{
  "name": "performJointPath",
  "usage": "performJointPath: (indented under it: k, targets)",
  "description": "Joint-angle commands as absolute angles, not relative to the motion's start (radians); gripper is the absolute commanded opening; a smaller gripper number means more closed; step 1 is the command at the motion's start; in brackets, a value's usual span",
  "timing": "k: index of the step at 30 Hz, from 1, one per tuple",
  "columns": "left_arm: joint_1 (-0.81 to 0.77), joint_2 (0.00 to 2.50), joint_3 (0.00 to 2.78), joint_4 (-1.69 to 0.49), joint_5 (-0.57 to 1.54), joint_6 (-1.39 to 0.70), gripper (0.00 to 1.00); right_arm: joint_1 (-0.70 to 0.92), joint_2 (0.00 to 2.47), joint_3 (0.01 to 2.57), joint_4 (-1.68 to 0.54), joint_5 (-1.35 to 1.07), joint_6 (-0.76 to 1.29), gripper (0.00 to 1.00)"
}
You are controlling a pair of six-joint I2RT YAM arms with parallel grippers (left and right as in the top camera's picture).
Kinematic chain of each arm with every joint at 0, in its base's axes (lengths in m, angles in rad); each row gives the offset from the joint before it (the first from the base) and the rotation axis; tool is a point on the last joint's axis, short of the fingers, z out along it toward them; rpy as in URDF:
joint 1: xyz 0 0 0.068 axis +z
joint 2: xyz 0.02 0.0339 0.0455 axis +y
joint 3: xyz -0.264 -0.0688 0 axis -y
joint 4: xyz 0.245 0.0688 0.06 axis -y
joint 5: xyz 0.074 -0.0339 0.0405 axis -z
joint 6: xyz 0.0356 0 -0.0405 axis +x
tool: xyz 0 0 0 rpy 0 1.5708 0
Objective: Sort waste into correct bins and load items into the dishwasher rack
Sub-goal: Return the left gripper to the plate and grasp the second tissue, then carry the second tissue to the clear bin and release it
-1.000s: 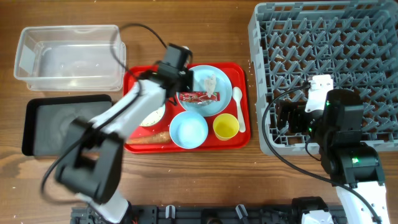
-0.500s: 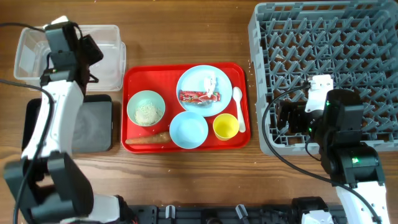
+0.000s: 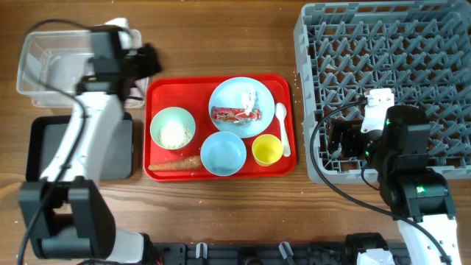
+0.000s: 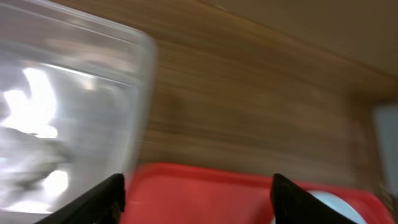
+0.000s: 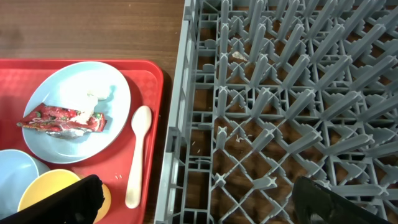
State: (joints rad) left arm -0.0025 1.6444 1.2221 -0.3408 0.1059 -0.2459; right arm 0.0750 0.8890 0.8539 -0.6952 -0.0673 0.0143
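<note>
My left gripper (image 3: 147, 59) (image 4: 198, 205) hangs open and empty over the gap between the clear bin (image 3: 81, 66) (image 4: 62, 106) and the red tray (image 3: 221, 173) (image 4: 205, 193). On the tray, the pale blue plate (image 3: 257, 92) (image 5: 74, 93) holds the red-and-white wrapper (image 3: 235, 114) (image 5: 62, 119) and a white paper scrap (image 3: 247, 96). Rice-like crumbs fill the green bowl (image 3: 173, 129). The carrot piece (image 3: 176, 163), blue bowl (image 3: 223, 154), yellow cup (image 3: 267, 150) and white spoon (image 3: 282, 129) (image 5: 137, 155) lie beside it. My right gripper (image 3: 338, 140) (image 5: 199, 205) stands open at the dishwasher rack's (image 3: 386, 81) (image 5: 292, 106) front left edge.
The black bin (image 3: 44, 147) lies in front of the clear one, partly under my left arm. The rack's left wall rises just right of the red tray. The left wrist view is blurred by motion.
My left gripper left the plate, swung to the clear bin, opened there, and has now come back right to the bin's right edge. The right arm has not moved.
</note>
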Motion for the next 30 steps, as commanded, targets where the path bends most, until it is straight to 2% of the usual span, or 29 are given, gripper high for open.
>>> performJointPath:
  k: [1, 4, 7, 14, 16, 18, 20, 21, 24, 30]
  targets:
    - [-0.205, 1.629, 1.225, -0.345, 0.182, -0.240, 0.78, 0.073, 0.893, 0.875, -0.693, -0.075, 0.027, 1.00]
    - [-0.371, 1.685, 1.225, -0.336, 0.177, -0.240, 0.80, 0.073, 0.893, 0.875, -0.693, -0.075, 0.027, 1.00]
    - [-0.473, 1.771, 1.225, -0.293, 0.135, -0.240, 0.80, 0.073, 0.893, 0.875, -0.693, -0.075, 0.027, 1.00]
    - [-0.568, 1.966, 1.225, -0.239, 0.084, -0.240, 0.76, 0.073, 0.893, 0.875, -0.693, -0.075, 0.027, 1.00]
    - [-0.567, 1.993, 1.225, -0.239, 0.084, -0.240, 0.68, 0.073, 0.893, 0.875, -0.693, -0.075, 0.027, 1.00]
    - [-0.567, 1.993, 1.225, -0.233, 0.084, -0.239, 0.50, 0.073, 0.893, 0.875, -0.693, -0.075, 0.026, 1.00]
    - [-0.566, 1.992, 1.225, -0.217, 0.084, -0.239, 0.22, 0.073, 0.893, 0.875, -0.693, -0.075, 0.027, 1.00]
    - [-0.566, 1.992, 1.225, -0.215, 0.084, -0.240, 0.13, 0.073, 0.893, 0.875, -0.693, -0.075, 0.027, 1.00]
    - [-0.565, 1.990, 1.225, -0.216, 0.084, -0.239, 0.04, 0.073, 0.893, 0.875, -0.693, -0.075, 0.026, 1.00]
    - [-0.533, 1.846, 1.225, -0.229, -0.103, -0.239, 0.04, 0.073, 0.893, 0.875, -0.693, -0.075, 0.026, 1.00]
